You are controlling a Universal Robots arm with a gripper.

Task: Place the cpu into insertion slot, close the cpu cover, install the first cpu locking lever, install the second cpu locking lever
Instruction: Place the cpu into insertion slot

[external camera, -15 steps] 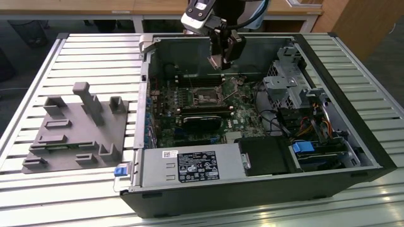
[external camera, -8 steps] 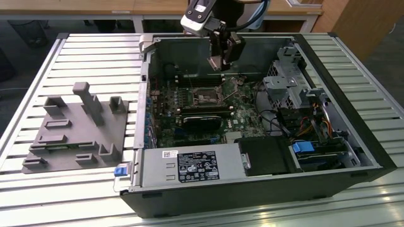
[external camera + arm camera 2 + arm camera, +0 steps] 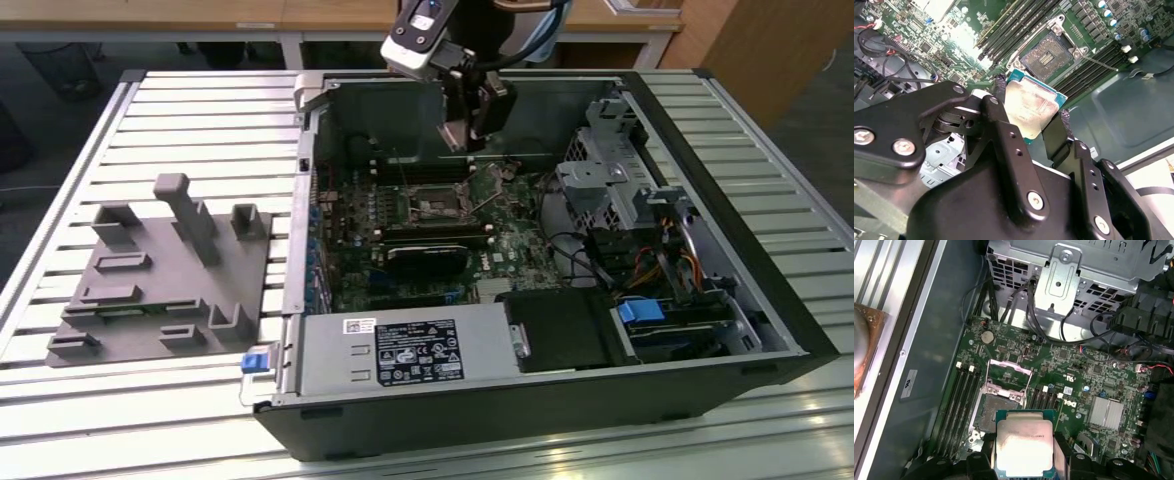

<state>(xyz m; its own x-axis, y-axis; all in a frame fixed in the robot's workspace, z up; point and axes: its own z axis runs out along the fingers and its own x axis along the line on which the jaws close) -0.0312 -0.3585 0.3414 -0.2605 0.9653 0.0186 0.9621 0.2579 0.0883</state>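
Looking through the second wrist view, I see my gripper (image 3: 1031, 102) clamped on the cpu (image 3: 1026, 111) at two opposite edges, hanging above the open insertion slot (image 3: 1049, 54), not touching it.

My black metal claw (image 3: 1031, 102) is clamped on the small flat square cpu (image 3: 1029, 112), which has a dull silver-tan top and a green edge. One of the claw's fingers (image 3: 1055, 136) presses on each of two opposite edges. The chip hangs just short of the open square black socket (image 3: 1050, 54) with its silvery metal rim, and it is not seated there. How high it sits over the socket I can't tell. Long black memory slots (image 3: 1004, 30) run along both sides of the socket on the green circuit board (image 3: 919, 40). A thin silvery metal lever (image 3: 1099, 62) sticks out from the socket across the slots. Black and red wires (image 3: 879, 47) lie well away from the socket.
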